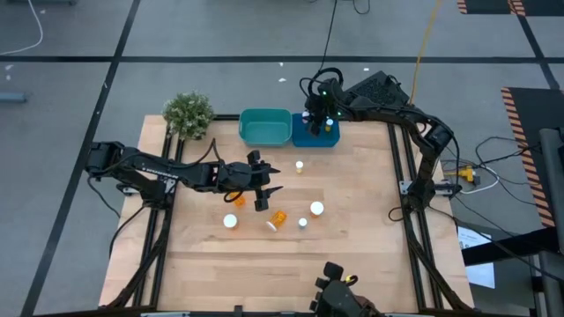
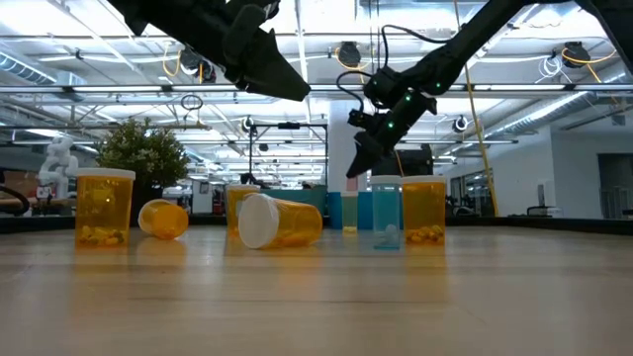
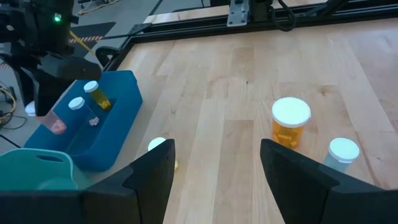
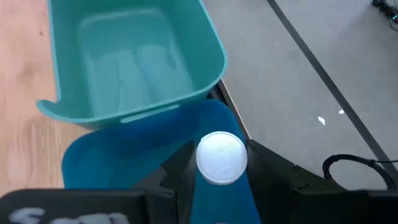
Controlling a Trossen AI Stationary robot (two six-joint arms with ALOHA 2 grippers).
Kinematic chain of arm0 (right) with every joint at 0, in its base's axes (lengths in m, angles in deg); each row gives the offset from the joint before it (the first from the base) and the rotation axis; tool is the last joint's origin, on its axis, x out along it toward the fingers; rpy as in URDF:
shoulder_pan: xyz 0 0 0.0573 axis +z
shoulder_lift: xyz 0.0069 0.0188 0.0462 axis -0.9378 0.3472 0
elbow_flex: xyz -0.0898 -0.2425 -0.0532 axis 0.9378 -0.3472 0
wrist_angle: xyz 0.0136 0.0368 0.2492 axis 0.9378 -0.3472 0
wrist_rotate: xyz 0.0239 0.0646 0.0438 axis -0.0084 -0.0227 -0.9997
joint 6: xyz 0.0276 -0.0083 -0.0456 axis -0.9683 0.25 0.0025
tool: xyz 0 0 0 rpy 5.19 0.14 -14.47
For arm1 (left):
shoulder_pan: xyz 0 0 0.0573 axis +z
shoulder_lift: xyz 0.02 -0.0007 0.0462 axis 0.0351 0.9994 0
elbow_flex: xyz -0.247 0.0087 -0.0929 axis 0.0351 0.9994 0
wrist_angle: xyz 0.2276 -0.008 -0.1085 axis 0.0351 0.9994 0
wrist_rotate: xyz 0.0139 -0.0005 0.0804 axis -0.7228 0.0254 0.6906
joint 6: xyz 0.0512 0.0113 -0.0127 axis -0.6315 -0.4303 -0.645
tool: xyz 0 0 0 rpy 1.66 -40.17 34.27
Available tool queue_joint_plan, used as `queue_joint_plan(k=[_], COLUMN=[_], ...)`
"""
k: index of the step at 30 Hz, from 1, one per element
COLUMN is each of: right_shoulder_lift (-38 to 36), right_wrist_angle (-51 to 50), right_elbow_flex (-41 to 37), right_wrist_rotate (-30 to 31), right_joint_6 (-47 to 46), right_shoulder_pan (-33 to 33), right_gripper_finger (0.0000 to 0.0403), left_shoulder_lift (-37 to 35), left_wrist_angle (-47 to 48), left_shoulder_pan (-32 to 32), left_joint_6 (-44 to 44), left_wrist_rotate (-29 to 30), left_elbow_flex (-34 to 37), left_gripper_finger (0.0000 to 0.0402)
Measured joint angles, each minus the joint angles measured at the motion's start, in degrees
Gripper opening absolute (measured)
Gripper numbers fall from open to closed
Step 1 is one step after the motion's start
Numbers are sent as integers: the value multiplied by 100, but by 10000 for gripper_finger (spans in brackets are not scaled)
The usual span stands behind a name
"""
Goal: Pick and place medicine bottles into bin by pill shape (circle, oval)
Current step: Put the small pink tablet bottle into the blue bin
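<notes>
Directly above the dark blue plastic bin (image 4: 112,165), at the worktop's (image 1: 352,255) twelve o'clock, a white-capped pinkish medicine bottle (image 4: 221,157) was held upright by the right end effector (image 4: 217,163); the left end effector (image 3: 214,168) was spread wide, empty.

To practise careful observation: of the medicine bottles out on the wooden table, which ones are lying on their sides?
The orange bottle near the table's middle, just ahead of the open left gripper. It lies tipped over with its white cap sideways; another orange one, by the left gripper, is on its side too; the others stand upright, caps up.
</notes>
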Motion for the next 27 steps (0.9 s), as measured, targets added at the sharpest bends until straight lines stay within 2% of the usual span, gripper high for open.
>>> queue_joint_plan(k=[14,27], right_shoulder_lift=[449,472], right_wrist_angle=[83,71], right_elbow_flex=[-4,-4], right_wrist_rotate=[-3,0], right_joint_6=[-94,-205], right_shoulder_pan=[2,-92], right_gripper_finger=[121,121], left_shoulder_lift=[0,0], left_wrist_angle=[-2,0], left_shoulder_pan=[-2,0], left_joint_6=[9,7], left_wrist_rotate=[2,2], left_elbow_flex=[0,0], left_gripper_finger=[241,241])
